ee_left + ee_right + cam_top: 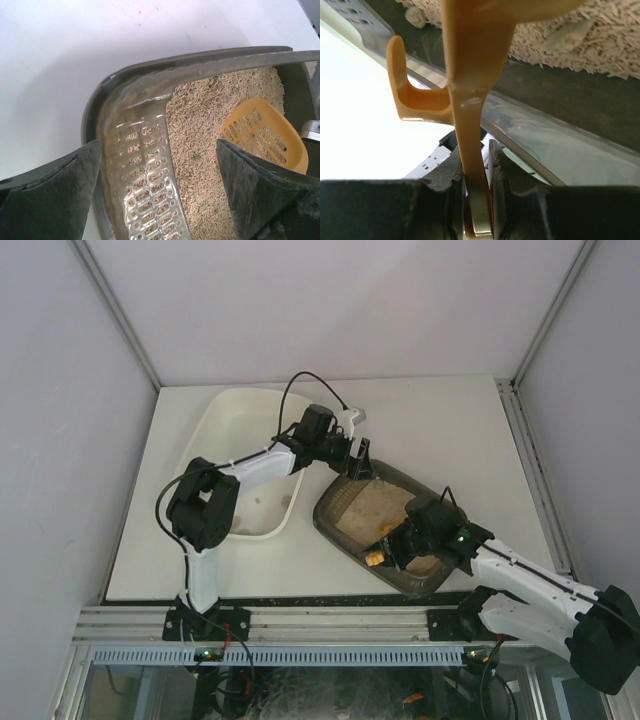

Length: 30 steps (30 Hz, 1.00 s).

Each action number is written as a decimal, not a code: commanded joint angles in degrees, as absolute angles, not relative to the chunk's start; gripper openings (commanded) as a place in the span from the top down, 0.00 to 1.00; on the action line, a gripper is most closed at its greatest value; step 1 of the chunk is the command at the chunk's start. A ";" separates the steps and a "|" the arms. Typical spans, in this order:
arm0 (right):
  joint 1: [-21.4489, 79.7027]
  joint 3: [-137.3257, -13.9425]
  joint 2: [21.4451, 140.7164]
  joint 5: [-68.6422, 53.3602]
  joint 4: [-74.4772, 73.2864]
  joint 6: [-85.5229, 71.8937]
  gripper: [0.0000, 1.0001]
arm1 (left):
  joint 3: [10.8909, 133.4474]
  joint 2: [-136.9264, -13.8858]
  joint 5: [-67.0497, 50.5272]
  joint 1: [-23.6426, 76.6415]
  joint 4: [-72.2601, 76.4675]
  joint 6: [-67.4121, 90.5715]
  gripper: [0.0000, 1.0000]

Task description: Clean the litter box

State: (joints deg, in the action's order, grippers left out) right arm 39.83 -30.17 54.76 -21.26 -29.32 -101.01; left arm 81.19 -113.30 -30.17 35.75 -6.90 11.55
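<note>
The dark brown-grey litter box (pixel 345 515) lies mid-table with pale pellet litter (pixel 378 505) inside. My left gripper (pixel 357 462) is open at the box's far corner. In the left wrist view its jaws (pixel 160 190) straddle the box's rim (pixel 135 85), one finger outside and one over the litter (pixel 200 125). My right gripper (pixel 395 545) is shut on the handle of an orange slotted scoop (pixel 376 558) at the box's near edge. The right wrist view shows the handle (pixel 470 75) pinched between the jaws (pixel 477 170). The scoop's head (pixel 265 132) rests on the litter.
A larger white tub (pixel 225 435) stands left of the litter box, under the left arm. A few greenish clumps (pixel 198 158) lie in the litter. The table's near edge has a black strip and metal rail (pixel 320 625). Walls enclose the table.
</note>
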 commanded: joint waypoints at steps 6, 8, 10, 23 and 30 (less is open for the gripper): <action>33.80 -26.98 59.20 -23.64 -14.71 -102.40 1.00 | 84.55 -116.72 -39.32 35.77 -2.49 15.82 0.00; 32.45 -27.00 61.74 -25.88 -10.17 -101.44 1.00 | 83.37 -115.89 -39.20 35.77 -0.98 17.61 0.00; 31.38 -27.10 65.15 -28.75 -6.43 -100.73 1.00 | 81.77 -114.96 -38.93 35.77 0.53 19.81 0.00; 19.19 -33.14 70.00 -38.80 -20.63 -76.80 1.00 | 64.30 -106.04 -39.27 35.84 8.92 29.87 0.00; 12.97 -42.40 75.94 -39.87 -36.28 -59.22 1.00 | 59.76 -104.46 -40.45 35.86 9.81 31.27 0.00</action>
